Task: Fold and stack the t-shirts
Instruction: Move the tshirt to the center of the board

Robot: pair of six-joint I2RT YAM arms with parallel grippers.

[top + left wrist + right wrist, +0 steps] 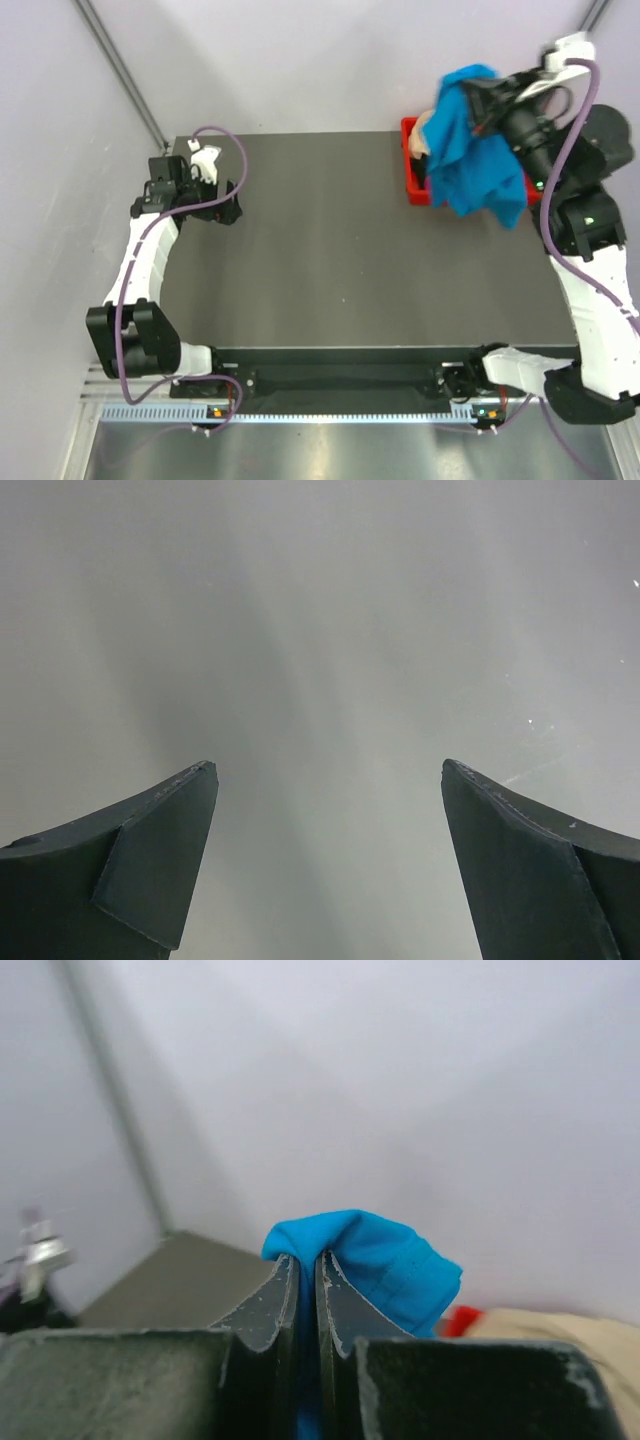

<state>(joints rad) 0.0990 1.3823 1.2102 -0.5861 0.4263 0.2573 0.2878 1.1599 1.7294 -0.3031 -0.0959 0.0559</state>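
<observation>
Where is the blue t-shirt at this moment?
In the top view the blue t-shirt hangs at far right, pinched in the shut jaws of the right arm, over the red bin.

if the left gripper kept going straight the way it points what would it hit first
The left gripper is open with nothing between its jaws. Ahead lies only a bare grey surface, most likely the table, though the wrist view leaves depth unclear.
</observation>
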